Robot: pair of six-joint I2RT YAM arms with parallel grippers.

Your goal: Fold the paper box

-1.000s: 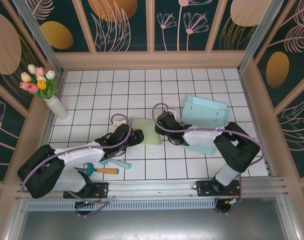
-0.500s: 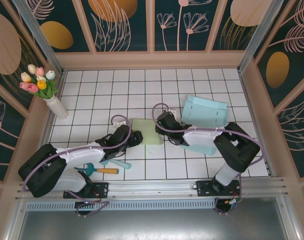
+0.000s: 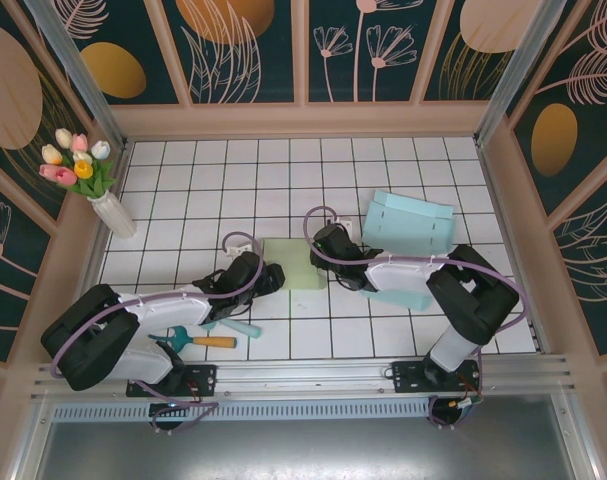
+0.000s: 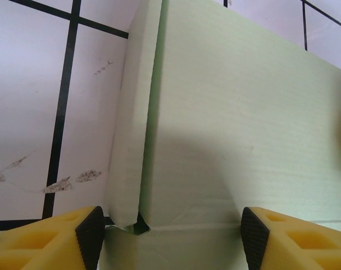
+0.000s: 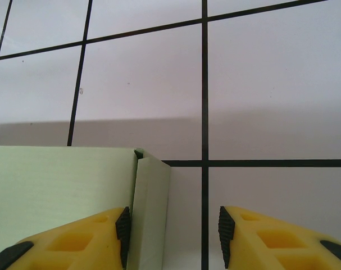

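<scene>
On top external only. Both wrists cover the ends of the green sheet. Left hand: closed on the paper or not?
Observer: Not closed. In the left wrist view the left hand is open. Its fingers sit either side of the left edge of the green paper box, which lies on the white tile.
Operator: Any flap at that end?
Observer: Yes. A long side flap runs along the panel's left edge, creased. I can't tell whether it is raised or flat.
Operator: Right hand?
Observer: Open too. The right hand straddles a narrow flap at the sheet's edge, one finger over the green panel and the other over bare tile.
</scene>
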